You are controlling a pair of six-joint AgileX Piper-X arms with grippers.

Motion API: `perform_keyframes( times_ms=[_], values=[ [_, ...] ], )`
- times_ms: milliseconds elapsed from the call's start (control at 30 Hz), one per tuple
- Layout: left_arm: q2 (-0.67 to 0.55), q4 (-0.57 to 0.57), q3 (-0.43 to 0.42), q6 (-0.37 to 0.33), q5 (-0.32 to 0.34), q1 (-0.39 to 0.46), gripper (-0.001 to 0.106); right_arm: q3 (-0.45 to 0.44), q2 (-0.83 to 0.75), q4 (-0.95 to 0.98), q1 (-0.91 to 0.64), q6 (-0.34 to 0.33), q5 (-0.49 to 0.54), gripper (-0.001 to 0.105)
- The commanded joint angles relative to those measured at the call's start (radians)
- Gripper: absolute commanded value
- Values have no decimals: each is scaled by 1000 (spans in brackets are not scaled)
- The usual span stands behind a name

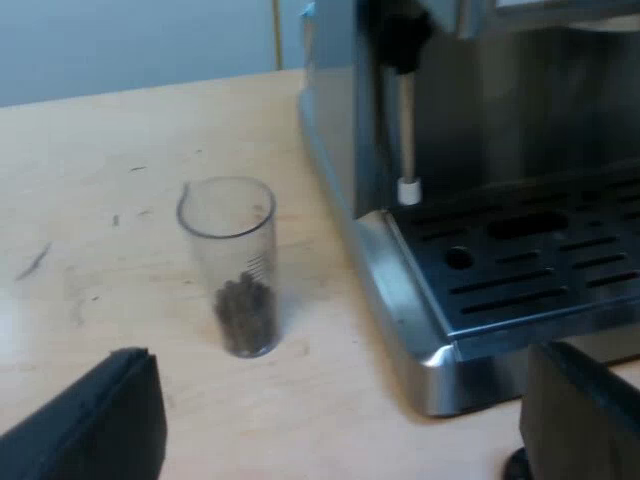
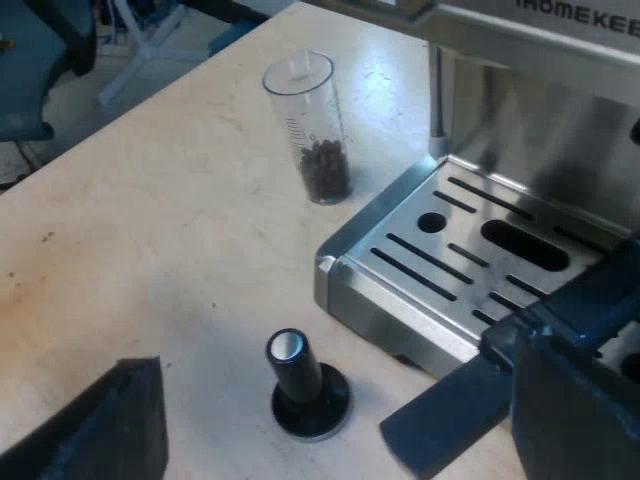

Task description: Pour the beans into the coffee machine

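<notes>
A clear measuring glass point(image 1: 235, 268) stands upright on the pale wooden table point(image 1: 110, 200), with dark beans point(image 1: 245, 315) filling its bottom part. It stands close to the corner of the espresso machine point(image 1: 350, 130). My left gripper point(image 1: 340, 440) is open, its fingers point(image 1: 95, 420) wide apart and short of the glass, holding nothing. The right wrist view shows the same glass point(image 2: 310, 125) to the left of the machine's drip tray point(image 2: 470, 255). My right gripper point(image 2: 335, 445) is open and empty, hovering above a tamper point(image 2: 305, 385) with a black knob.
The steam wand point(image 1: 407, 130) hangs over the drip tray point(image 1: 540, 250). A dark bar point(image 2: 450, 405) lies across the tray's near edge by my right finger; I cannot tell what it is. The table's edge and a chair base point(image 2: 150, 45) lie beyond the glass.
</notes>
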Motion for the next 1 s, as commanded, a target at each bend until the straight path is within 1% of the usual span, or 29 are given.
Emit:
perform_keyframes(
  times_ms=[33,67,100,167,200,267,367,467,567,733,767,800,1000],
  values=[
    [1,-48,24,-5,-20,-4,78,-11,-2,-14,3,-6,-28,72],
    [1,-65,40,-5,-20,-4,82,-11,-2,-14,3,-6,-29,72],
    [1,-75,49,-5,-22,-4,83,-11,-2,-14,3,-6,-28,72],
    [3,-132,92,-5,-22,-4,88,-11,-2,-14,3,-6,-30,72],
    [3,-144,105,-5,-22,-4,88,-11,-2,-14,3,-6,-31,72],
    [3,-211,151,-5,-22,-4,88,-11,-2,-14,3,-6,-31,72],
    [3,-280,203,-11,-29,-4,88,-11,-2,-14,3,-6,-31,72],
    [3,-311,235,-13,-61,-4,88,-11,-2,-14,3,-6,-35,72],
    [3,-354,260,-13,-66,-4,88,-11,-2,-14,3,-6,-35,72],
    [26,-392,287,-35,-62,-4,88,-11,-2,-14,3,-6,-35,72],
    [61,-424,289,-35,-62,-4,88,-11,-2,-14,3,-6,-35,72],
    [70,-433,289,-35,-57,-4,88,-11,-2,-14,3,-6,-35,72],
    [256,-609,289,-35,-49,-4,88,-11,-2,-14,3,-6,-35,72]
  ],
)
